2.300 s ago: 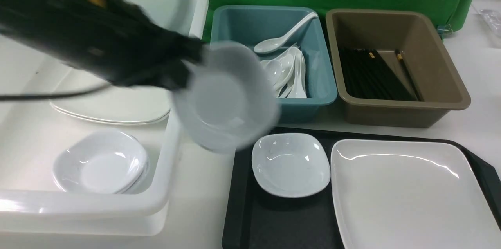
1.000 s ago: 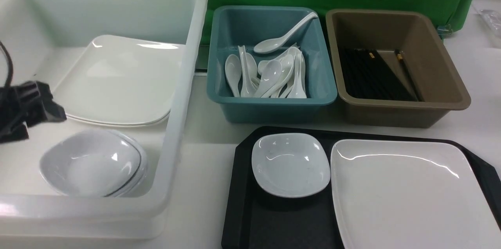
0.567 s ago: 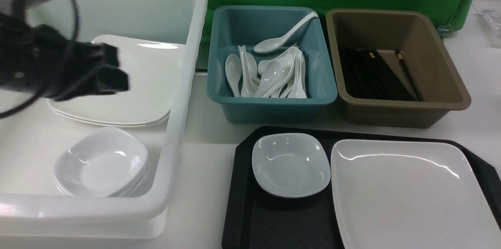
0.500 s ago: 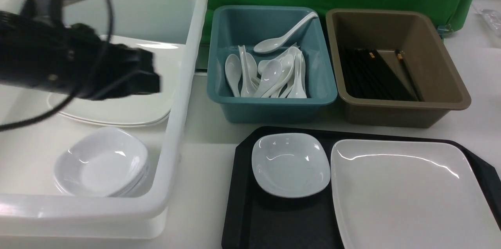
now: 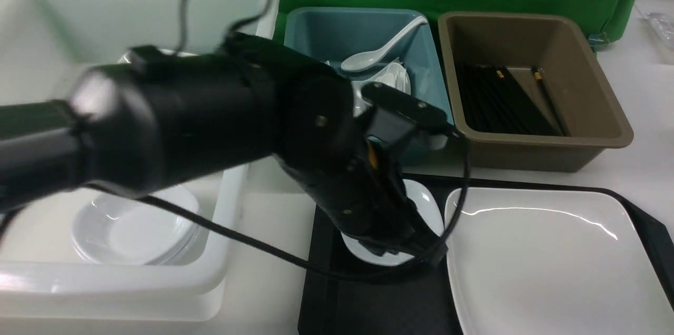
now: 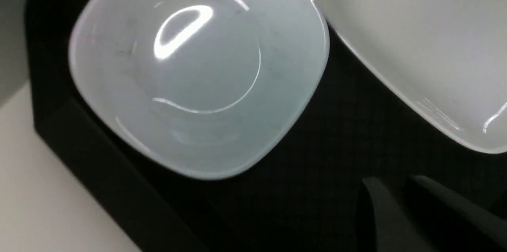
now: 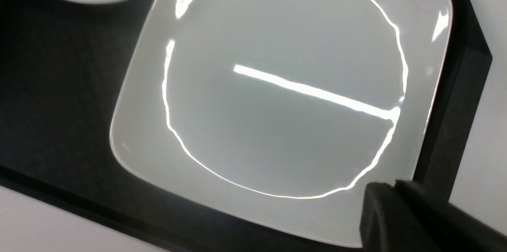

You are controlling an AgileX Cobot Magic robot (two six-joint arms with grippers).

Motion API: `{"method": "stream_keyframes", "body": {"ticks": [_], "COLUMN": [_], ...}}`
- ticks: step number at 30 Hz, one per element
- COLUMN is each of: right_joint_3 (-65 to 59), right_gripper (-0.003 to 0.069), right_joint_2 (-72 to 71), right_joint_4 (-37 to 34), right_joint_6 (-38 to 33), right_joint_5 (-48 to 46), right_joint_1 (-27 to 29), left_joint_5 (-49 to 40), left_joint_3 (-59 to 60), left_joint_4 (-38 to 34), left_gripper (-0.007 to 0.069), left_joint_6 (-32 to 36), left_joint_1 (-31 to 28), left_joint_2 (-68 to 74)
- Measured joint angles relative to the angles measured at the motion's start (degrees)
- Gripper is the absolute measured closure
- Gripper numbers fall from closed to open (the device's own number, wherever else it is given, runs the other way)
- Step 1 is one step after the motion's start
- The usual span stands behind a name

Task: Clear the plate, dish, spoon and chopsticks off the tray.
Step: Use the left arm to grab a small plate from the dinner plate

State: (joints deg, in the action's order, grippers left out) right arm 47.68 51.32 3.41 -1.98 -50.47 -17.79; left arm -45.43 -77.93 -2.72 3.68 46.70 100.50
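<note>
The near edge of the tray and of the plate lying on its right half is cut off by the bottom of the front view. The right gripper shows only in its own wrist view: its fingers are pressed together on nothing, above a corner of the plate by the tray's rim. On the tray's left half sits the dish, just beside the plate, mostly hidden in the front view by the blurred black left arm. The left gripper can be seen at the end of that arm. Its wrist view shows two dark, soft-edged fingers with only a thin gap, gripping nothing, above the tray floor between dish and plate. Left of the tray stands a white tub with stacked small dishes, its contents farther back hidden by the arm. Beyond the tray, a teal tub, half covered, holds spoons. Beside it a brown tub holds chopsticks, too dark to count.
</note>
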Motion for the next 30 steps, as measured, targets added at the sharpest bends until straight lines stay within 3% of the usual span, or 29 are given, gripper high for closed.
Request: {"method": "stream_keyframes", "body": {"ticks": [7,15,23,30], "right_joint_3": [0.00,0.00,0.00,0.00], "right_gripper": [0.0590,0.0585,0.0575,0.0569], "right_joint_2": [0.00,0.00,0.00,0.00], "right_joint_4": [0.00,0.00,0.00,0.00], "right_joint_6": [-0.43,-0.61,-0.61,-0.61], "right_joint_5": [0.00,0.18,0.41,0.42], "right_joint_1": [0.00,0.00,0.00,0.00], "left_joint_5": [2.13,5.72,8.03,7.69], "left_joint_3": [-2.94,-2.94,-2.94,-3.15], "left_joint_4": [4.14,9.26,11.62,11.77], "left_gripper": [0.0260,0.0138,0.0197,0.0440], "left_joint_6": [5.69,8.35,8.30,7.65], "left_joint_1": [1.33,1.33,1.33,1.33], "left_joint_2": [9.19,13.20,14.25,15.33]}}
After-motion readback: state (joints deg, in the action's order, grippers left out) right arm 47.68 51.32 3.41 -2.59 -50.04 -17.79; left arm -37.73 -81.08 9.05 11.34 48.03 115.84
